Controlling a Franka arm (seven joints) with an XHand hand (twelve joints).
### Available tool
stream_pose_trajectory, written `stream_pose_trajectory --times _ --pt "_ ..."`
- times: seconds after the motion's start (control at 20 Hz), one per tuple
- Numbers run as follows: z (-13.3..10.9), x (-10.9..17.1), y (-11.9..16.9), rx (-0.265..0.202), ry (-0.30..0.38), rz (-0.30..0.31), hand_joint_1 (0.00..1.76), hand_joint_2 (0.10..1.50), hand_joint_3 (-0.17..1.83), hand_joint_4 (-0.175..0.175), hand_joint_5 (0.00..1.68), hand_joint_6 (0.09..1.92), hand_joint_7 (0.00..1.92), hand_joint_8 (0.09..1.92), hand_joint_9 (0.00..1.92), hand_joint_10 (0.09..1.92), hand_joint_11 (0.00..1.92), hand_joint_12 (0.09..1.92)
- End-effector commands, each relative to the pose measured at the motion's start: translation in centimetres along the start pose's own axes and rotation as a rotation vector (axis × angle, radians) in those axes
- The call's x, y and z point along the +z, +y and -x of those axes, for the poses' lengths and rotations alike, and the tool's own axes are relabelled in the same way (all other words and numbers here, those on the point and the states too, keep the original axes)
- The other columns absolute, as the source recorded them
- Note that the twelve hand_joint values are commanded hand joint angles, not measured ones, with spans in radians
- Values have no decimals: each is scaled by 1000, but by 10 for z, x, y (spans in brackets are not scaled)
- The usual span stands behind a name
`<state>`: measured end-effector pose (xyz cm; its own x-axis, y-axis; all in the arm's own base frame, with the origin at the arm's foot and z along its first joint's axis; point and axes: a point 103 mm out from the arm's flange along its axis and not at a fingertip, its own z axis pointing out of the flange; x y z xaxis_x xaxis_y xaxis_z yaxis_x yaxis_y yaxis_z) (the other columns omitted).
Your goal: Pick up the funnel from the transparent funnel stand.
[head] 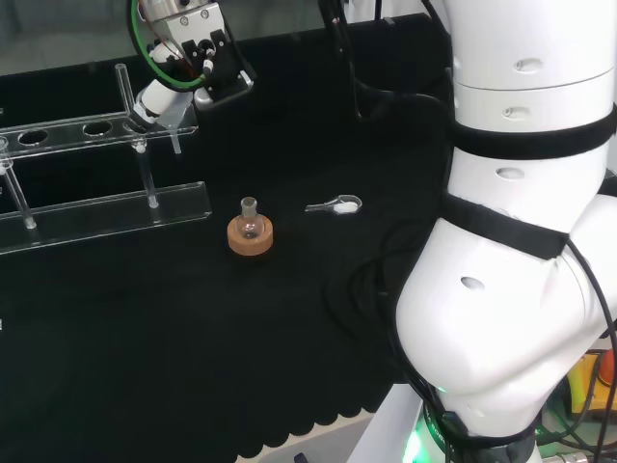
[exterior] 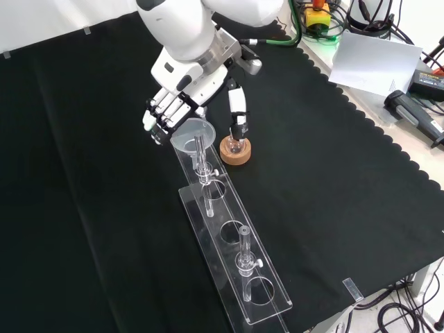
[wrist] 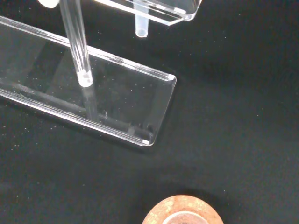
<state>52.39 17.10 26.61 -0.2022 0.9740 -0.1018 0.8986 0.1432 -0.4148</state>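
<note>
The clear funnel (exterior: pixel 189 134) sits in the end hole of the transparent funnel stand (exterior: pixel 239 260), its stem hanging down through the top plate. In the head view the funnel (head: pixel 174 122) is at the stand's (head: pixel 67 131) right end. My hand (exterior: pixel 168 111) hovers over that end: its fingers (exterior: pixel 157 123) reach down beside the funnel's rim on the left of the front view, while the thumb (exterior: pixel 238 112) stands apart on the other side, above the flask. Nothing is gripped. In the wrist view I see the stem's tip (wrist: pixel 141 29), a post and the stand's base plate (wrist: pixel 107 107).
A small round flask on a cork ring (head: pixel 251 234) stands close to the stand's end, directly under the thumb in the front view (exterior: pixel 234 151). A small white scoop (head: pixel 336 204) lies on the cloth beyond it. Cables and devices (exterior: pixel 409 104) lie past the cloth's scalloped edge.
</note>
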Motion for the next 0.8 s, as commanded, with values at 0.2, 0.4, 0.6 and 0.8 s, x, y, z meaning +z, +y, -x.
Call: stream_pose_trajectory --times 0.2,0.4,0.6,0.8 --pt "10 3 10 18 -27 -31 396 657 3 -117 0 87 64 177 51 87 0 317" --pt "13 6 12 23 -37 -44 397 658 3 -120 0 87 74 192 63 87 0 320" --pt "13 9 13 23 -43 -51 396 659 2 -123 0 87 83 238 71 87 0 335" --pt "14 10 12 28 -31 -34 393 659 1 -125 1 87 69 459 8 361 0 348"
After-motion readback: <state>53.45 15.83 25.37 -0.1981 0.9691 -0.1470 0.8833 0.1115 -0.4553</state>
